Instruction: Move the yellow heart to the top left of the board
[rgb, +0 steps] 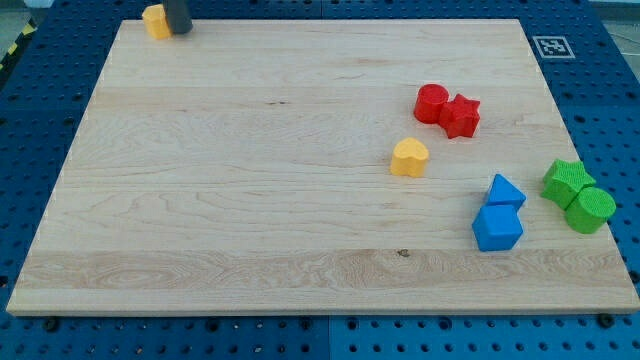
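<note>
My tip is sitting at the view's top left, touching a yellow block; no gripper fitted. The yellow heart is lying right of the counter centre

Heart block right of centre, perhaps nearest cylinder-star pair.
</note>
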